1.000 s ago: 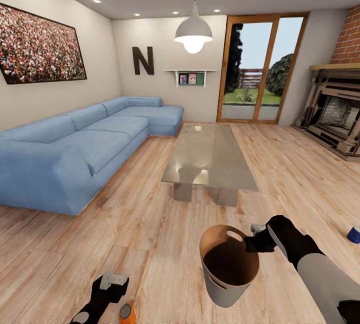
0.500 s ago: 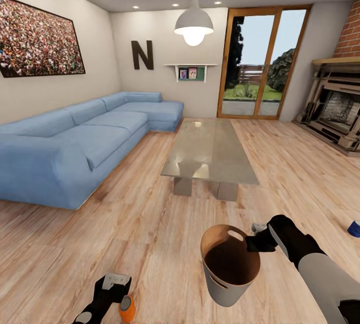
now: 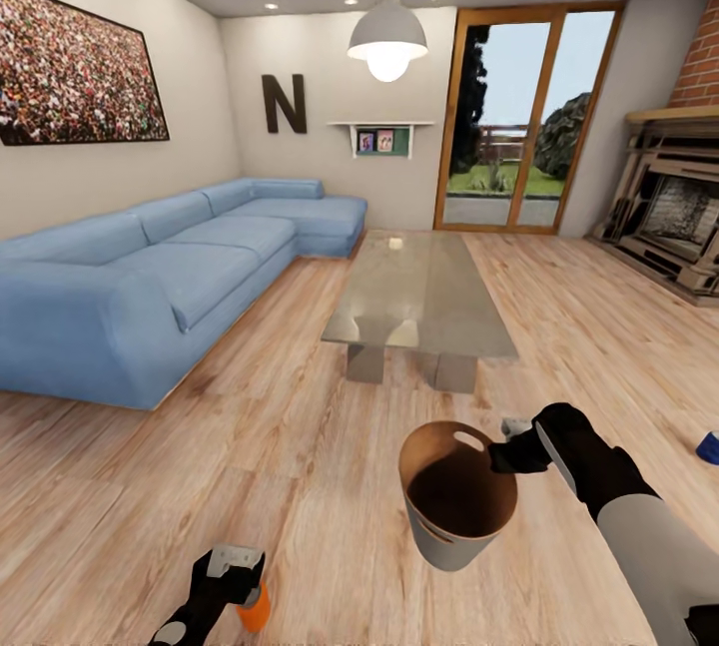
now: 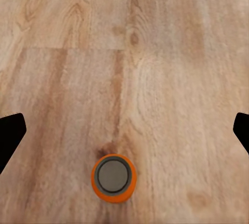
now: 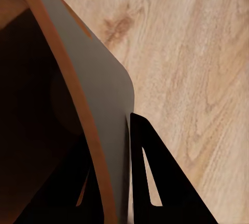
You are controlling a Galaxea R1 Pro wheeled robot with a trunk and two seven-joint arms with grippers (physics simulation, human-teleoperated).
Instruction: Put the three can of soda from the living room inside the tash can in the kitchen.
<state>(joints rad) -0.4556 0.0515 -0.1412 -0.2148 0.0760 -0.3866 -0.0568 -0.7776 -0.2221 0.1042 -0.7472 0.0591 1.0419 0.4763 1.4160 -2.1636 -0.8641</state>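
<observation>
I am in the living room, beside the blue sofa [image 3: 170,287]. My right gripper [image 3: 496,469] is shut on the rim of the grey trash can [image 3: 454,506], holding it above the floor. In the right wrist view its wall [image 5: 98,104] runs between the fingers [image 5: 155,182]. An orange soda can [image 3: 256,612] stands upright on the wood floor, partly covered by my left gripper [image 3: 232,574]. That gripper [image 4: 124,130] is open wide above the can [image 4: 114,178]. The dark blue can [image 3: 710,447] lies on the floor at the far right. The second orange can and the kitchen are out of view.
A glass-topped coffee table [image 3: 419,297] stands ahead in mid-room. The brick fireplace [image 3: 679,217] is on the right and a glazed door [image 3: 519,117] at the back. Open wood floor [image 3: 300,446] lies around both arms.
The whole view has shifted, so the camera moved. The orange can now sits closer under my left gripper. The right gripper's hold on the trash can is unchanged.
</observation>
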